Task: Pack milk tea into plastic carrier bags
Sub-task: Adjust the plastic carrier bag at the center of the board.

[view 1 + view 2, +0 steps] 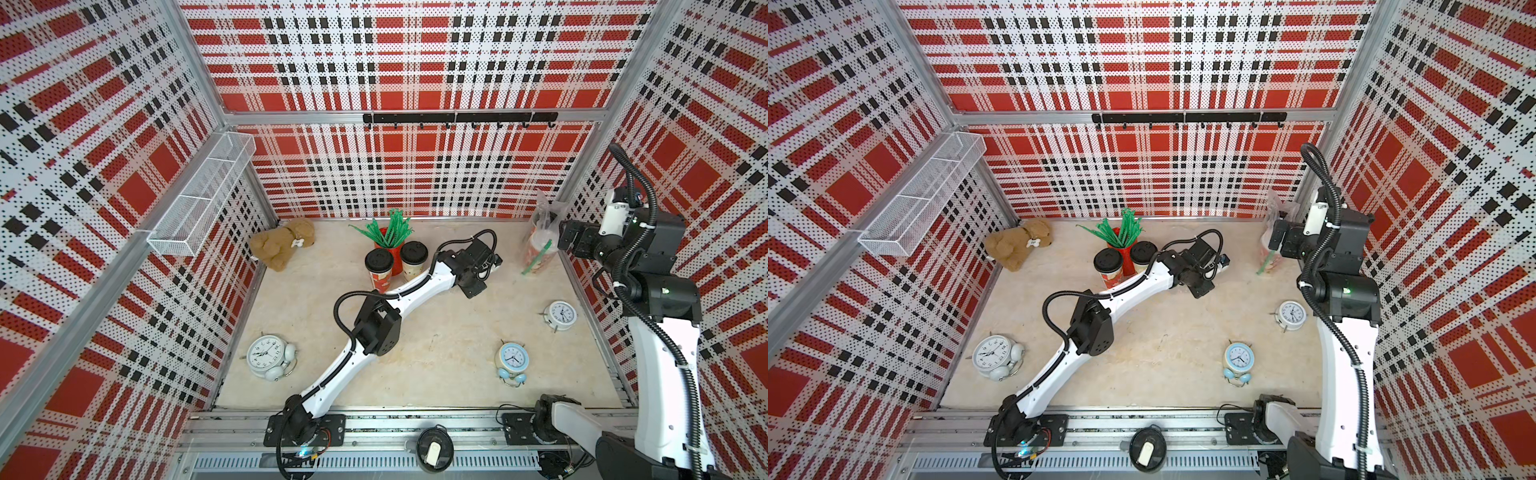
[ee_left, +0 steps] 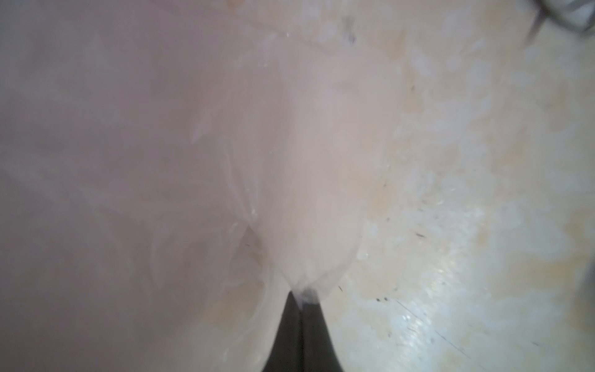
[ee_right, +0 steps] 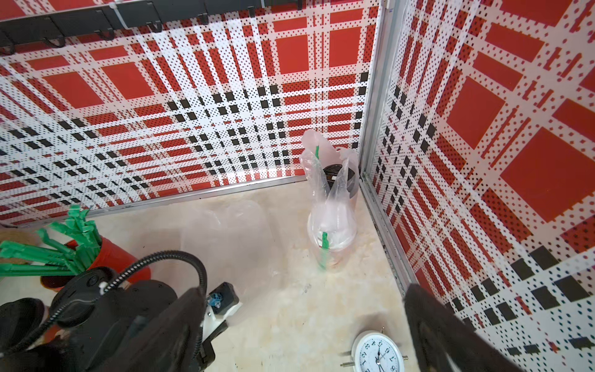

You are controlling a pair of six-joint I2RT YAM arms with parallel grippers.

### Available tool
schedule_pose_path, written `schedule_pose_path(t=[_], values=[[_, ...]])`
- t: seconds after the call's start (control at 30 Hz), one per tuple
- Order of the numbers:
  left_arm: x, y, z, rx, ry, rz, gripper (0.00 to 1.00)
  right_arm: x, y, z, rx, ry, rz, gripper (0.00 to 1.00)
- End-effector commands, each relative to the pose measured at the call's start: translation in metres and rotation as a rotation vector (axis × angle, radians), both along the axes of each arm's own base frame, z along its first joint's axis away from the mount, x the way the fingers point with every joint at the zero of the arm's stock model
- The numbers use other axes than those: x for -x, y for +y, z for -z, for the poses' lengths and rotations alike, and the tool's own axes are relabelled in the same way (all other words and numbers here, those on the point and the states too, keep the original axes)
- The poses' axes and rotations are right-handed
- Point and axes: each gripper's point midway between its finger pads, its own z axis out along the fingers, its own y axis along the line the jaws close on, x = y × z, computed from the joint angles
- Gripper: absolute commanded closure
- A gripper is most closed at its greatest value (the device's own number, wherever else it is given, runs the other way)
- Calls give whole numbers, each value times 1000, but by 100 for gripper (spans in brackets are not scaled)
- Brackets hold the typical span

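The red straw holder (image 1: 395, 261), bristling with green straws, stands toward the back of the marbled table (image 1: 436, 353). Two milk tea cups with black lids stand upright just in front of it, side by side: the left-hand cup (image 1: 379, 268) in the open, the right-hand cup (image 1: 414, 258) partly behind the left arm.

Close to the holder's right, the left gripper (image 2: 302, 298) points down at the tabletop. Its jaws are clenched on a fold of the empty carrier bag (image 3: 225, 232), which lies flat and almost invisible on the table.

Well to the holder's right, in the back corner, the packed carrier bag (image 1: 540, 249) stands upright with its handles rising. Inside it are a white-lidded cup (image 3: 333, 240) and a black-lidded cup (image 3: 333, 170), with green straws tucked in. The right gripper (image 1: 564, 239) hangs near that bag, jaws spread wide, grasping nothing.
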Motion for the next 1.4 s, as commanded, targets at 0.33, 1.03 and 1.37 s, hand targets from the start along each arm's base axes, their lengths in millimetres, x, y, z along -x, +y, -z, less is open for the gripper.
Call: schedule_pose_path(t=[0.33,1.03,1.37], values=[[40,17,-104,231,206,-108,100,16,85,-10,-74,-26,-339,0],[59,53,-277,818,335,-225,100,74,141,39,-101,165,-528,70],[90,67,-279,891,356,-173,100,70,183,60,-287,173,-715,37]])
